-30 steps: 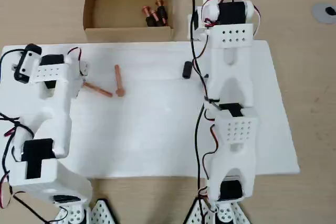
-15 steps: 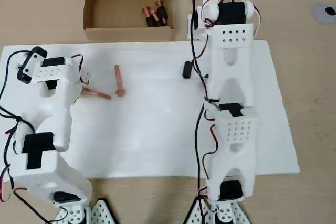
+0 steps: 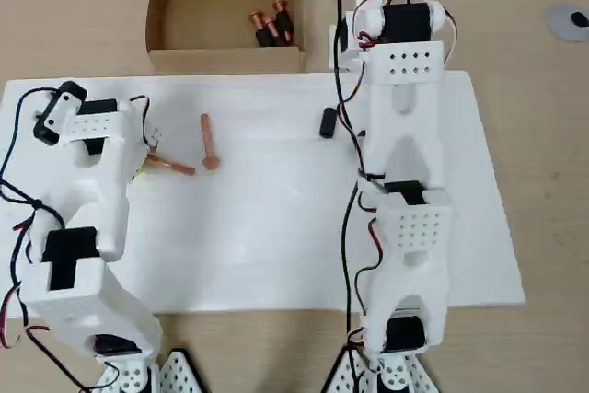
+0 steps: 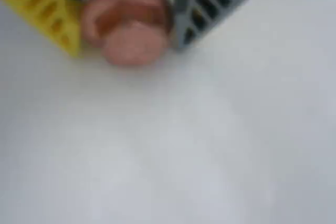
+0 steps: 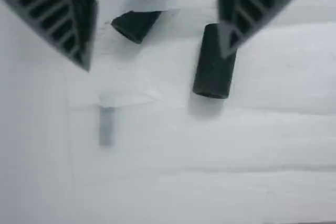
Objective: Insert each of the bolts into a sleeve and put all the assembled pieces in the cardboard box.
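Observation:
Two copper bolts lie on the white mat. One bolt [image 3: 173, 166] has its head [image 4: 128, 27] pinched between the yellow and grey fingers of my left gripper [image 4: 127, 45], which sits low on the mat at the left [image 3: 147, 149]. The other bolt [image 3: 209, 142] lies loose just to its right. A black sleeve [image 3: 328, 122] lies beside the right arm. My right gripper [image 5: 156, 56] hangs open above that sleeve [image 5: 212, 66] and a second, tilted sleeve [image 5: 135, 24]. The cardboard box [image 3: 198, 16] at the back holds assembled pieces [image 3: 270, 27].
The white mat [image 3: 276, 227] covers most of the table between the arms. The right arm's body [image 3: 405, 163] stretches along the mat's right half. A grey disc [image 3: 567, 21] lies at the far right edge of the wooden table.
My left arm has shifted slightly toward the near edge and settled on the bolt's head; that bolt has swung a little flatter. The right arm has kept still.

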